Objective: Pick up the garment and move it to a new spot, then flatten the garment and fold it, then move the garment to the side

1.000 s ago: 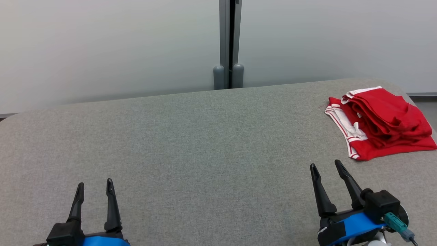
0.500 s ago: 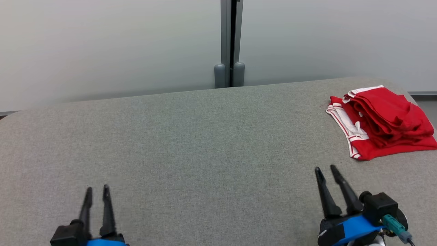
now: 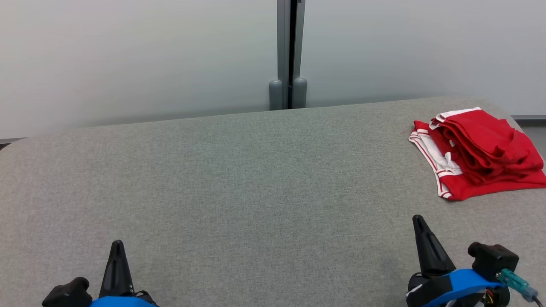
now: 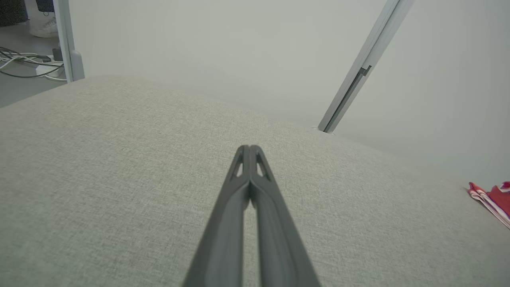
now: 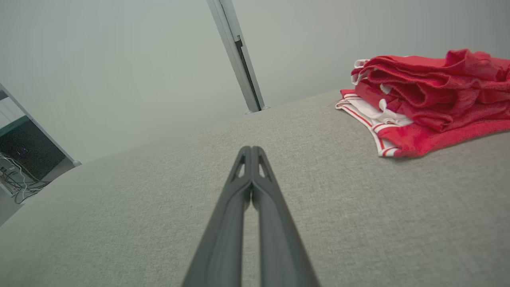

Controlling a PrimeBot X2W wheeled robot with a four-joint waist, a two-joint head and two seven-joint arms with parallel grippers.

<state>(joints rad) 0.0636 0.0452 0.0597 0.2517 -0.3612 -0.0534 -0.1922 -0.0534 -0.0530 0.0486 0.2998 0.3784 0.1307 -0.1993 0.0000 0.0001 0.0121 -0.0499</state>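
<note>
Garment: red cloth with white, red-striped bands, folded into a loose layered pile. It lies on the worktop near its far right corner, close to the right edge, and nothing touches it.
Right pincer: it is at the near edge of the worktop, on the right side. The two dark fingers are pressed together tip to tip and hold nothing. It stands well apart from the garment, which lies ahead of it towards the far corner.
Right wrist: a blue band wraps it, and a green connector sticks out on its outer side.
Left pincer: it is at the near edge towards the left corner, fingers closed flat against each other and empty.
Worktop surface: a grey woven fabric covering, flat and even, with rounded far corners.
Back of room: pale frosted panels stand just behind the far edge. A grey upright post joins them, with two rounded grey feet at its base.
Left of worktop: the left wrist view shows grey floor with loose cables and another upright post.
</note>
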